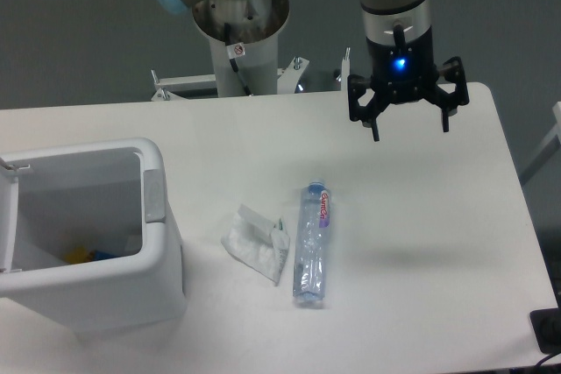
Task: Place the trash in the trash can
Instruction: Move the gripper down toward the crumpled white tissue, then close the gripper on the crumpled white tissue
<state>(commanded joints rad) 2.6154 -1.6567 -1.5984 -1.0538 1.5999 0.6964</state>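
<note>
The black two-finger gripper (409,129) hangs with fingers spread apart, empty. Right of the boxy white plastic bin (162,243) lie a crumpled white plastic wrapper (257,244) and a crushed clear bottle (312,243). Both probably light; the bottle looks slippery, best pinched mid-body.

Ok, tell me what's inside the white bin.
Inside the bin, something yellow and something blue lie at the bottom; what they are is unclear. The near wall hides the rest of the floor. The wrapper and bottle lie outside on the table.
</note>
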